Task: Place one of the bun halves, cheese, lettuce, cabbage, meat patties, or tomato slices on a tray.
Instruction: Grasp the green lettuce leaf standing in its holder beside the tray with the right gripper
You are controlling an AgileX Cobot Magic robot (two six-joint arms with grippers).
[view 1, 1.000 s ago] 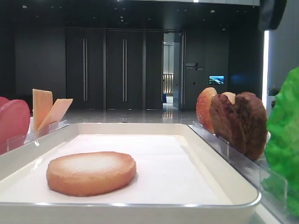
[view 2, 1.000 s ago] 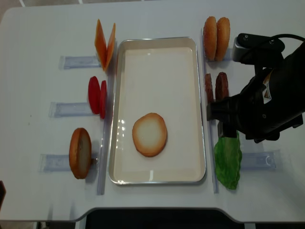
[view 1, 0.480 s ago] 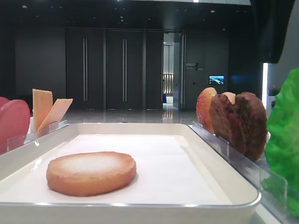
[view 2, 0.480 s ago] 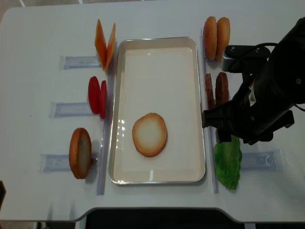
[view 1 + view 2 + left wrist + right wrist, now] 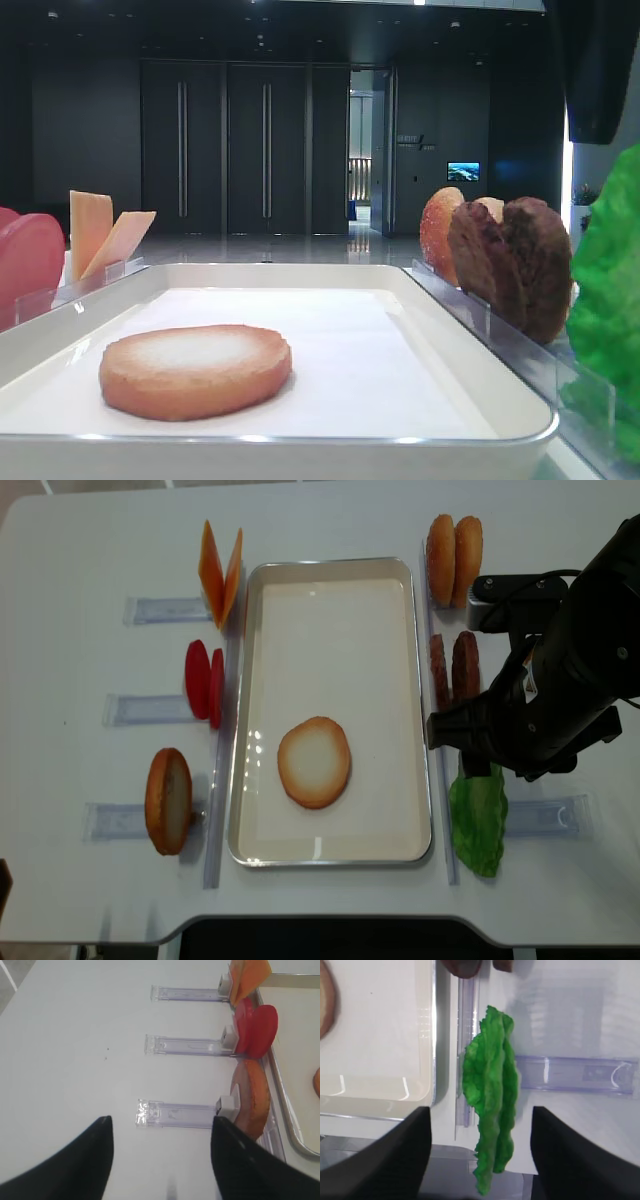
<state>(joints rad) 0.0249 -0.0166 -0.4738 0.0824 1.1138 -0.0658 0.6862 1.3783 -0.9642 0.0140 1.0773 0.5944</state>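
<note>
change: our right gripper (image 5: 480,1160) has slid left over the lettuce (image 5: 491,1105) | jaws: apart, straddling the leaf, holding nothing | lettuce: standing in its holder, lower right, beside the tray (image 5: 425,730) | meaning: we judge a lettuce pickup imminent

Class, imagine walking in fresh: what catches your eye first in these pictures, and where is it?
The bright green lettuce stands on edge in a clear holder right of the tray, directly below the open right pincer. Next comes the lone bun half lying flat on the tray floor, with the black right arm looming above the lettuce.
</note>
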